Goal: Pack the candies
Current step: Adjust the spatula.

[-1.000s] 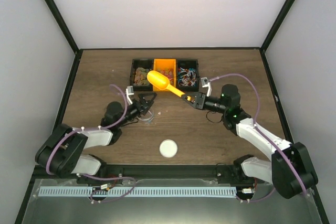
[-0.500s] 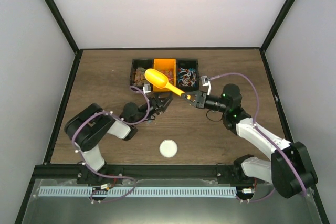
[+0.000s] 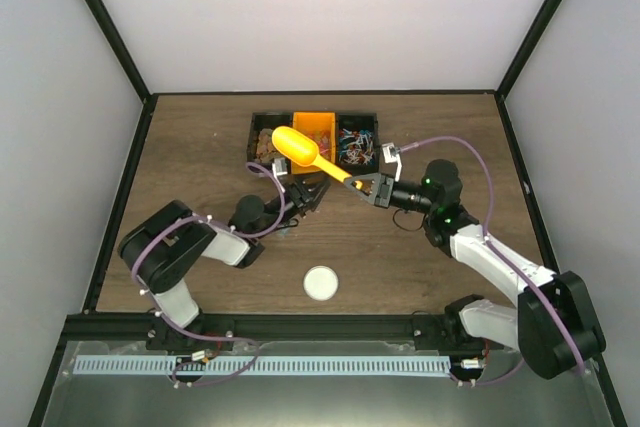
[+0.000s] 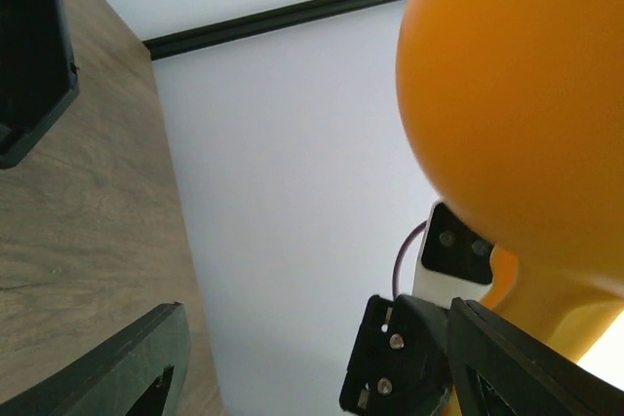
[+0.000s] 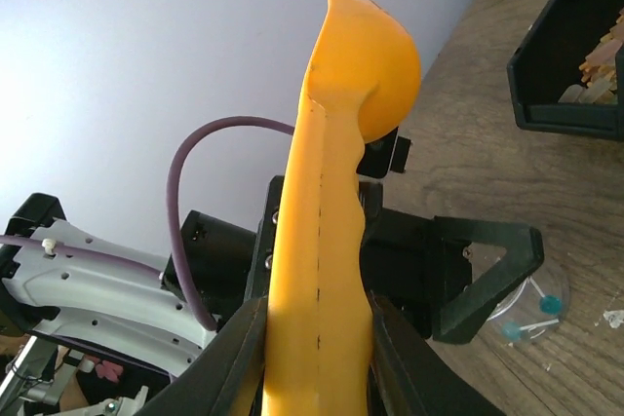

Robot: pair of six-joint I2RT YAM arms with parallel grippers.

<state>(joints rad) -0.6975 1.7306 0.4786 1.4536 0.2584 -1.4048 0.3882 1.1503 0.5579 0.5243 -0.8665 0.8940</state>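
Candies point(image 3: 266, 146) sit in the black bin tray point(image 3: 252, 132) at the far side of the tabletop point(image 3: 190, 157). Brownish pieces fill the tray's left compartment and thin wrapped pieces its right one. The middle compartment is orange, and what it holds is too small to make out. An orange scoop point(image 3: 296, 146) hangs over the tray's front edge, its bowl above the border of the left and middle compartments and its handle slanting off the tray's near side. The right claw point(image 3: 360, 184), just in front of the tray's right compartment, is clamped on the end of that handle. The left claw point(image 3: 307, 193) hovers before the tray's middle, beneath the handle. Its fingers are spread well apart, and nothing appears to be between them; its wrist view shows their tips. A small clear dish point(image 5: 531, 307) with blue bits rests on the tabletop in front of the tray. A white round lid point(image 3: 320, 283) lies well apart from the tray, towards the arm bases.
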